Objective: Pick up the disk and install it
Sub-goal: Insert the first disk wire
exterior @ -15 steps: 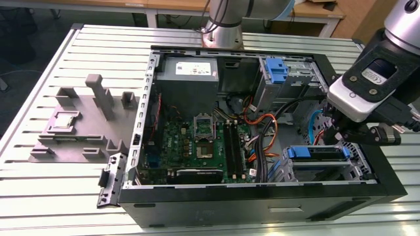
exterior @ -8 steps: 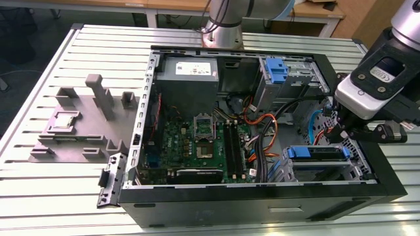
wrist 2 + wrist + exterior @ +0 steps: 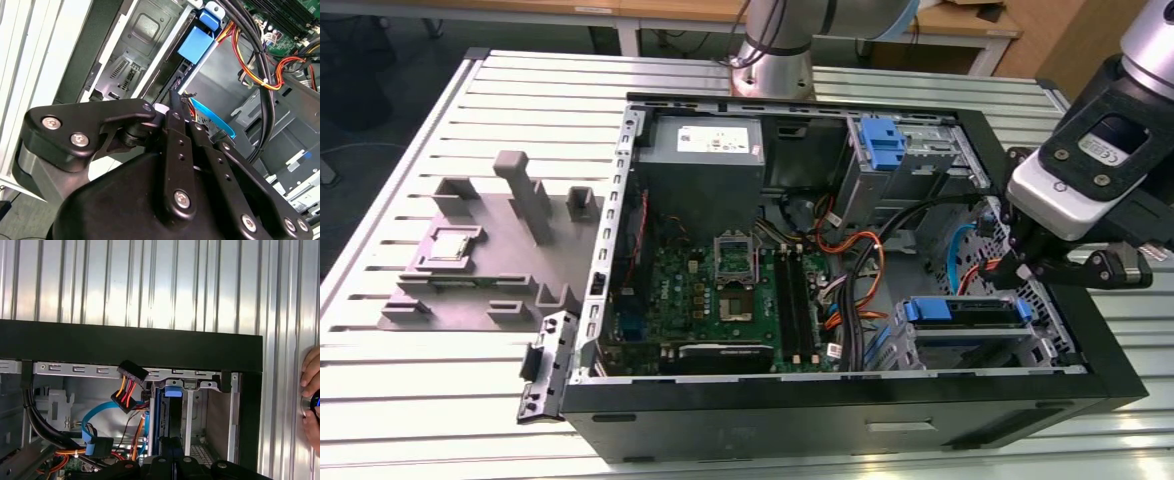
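- end effector (image 3: 1014, 266): at the computer case (image 3: 854, 410) wall on the exterior view's right, just above the lower drive bay (image 3: 914, 335). in the first wrist view (image 3: 172, 447) it reads as pressed together, with nothing seen pinched between.
- disk (image 3: 962, 310): sits in the lower drive bay, blue bracket uppermost, just beside the end effector and not held by it. whether it is fully home cannot be told.
- risk, partial seating: a push that lands off-centre on the bracket could cock the disk in the bay and jam it, or leave it short of latching.
- risk, cable pinch: the power connector (image 3: 131, 373) and the blue flat cable (image 3: 95, 432) hang loose just beside the bay. either could be trapped between disk and bay, or dragged by the end effector.
- risk, snag: the black cable bundle (image 3: 921, 215) arcs near the wrist and could catch on the arm's links.
- risk, collision: the case rim lies close to the end effector, so a tilted stroke may strike it and shift the case on the desk (image 3: 480, 380).
- risk, person: a hand (image 3: 310, 380) rests on the desk just outside the case, so an outward swing of the arm could meet it.
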Controlling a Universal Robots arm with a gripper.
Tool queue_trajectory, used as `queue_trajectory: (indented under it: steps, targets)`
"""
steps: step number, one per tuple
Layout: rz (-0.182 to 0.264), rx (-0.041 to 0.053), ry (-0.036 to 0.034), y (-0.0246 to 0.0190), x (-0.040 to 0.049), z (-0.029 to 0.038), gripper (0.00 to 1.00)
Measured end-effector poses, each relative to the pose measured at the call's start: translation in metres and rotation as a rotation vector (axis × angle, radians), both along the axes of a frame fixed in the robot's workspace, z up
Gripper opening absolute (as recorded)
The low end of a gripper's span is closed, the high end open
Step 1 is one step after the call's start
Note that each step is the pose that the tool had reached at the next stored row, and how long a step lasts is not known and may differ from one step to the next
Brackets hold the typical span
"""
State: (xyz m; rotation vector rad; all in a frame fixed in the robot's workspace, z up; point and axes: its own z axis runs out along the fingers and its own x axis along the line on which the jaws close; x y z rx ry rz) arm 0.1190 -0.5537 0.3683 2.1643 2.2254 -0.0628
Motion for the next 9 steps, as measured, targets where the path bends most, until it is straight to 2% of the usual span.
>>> queue_trajectory:
  steps: [3,7,9]
  targets:
    - [0.000,-0.0012,-0.0031,0.0002,0.0000,0.0016,0.10]
    - [0.000,-0.0032,-0.0063,0.0009,0.0000,0.0078,0.10]
    - [0.001,-0.0104,-0.0073,0.0018,0.0000,0.0080,0.10]
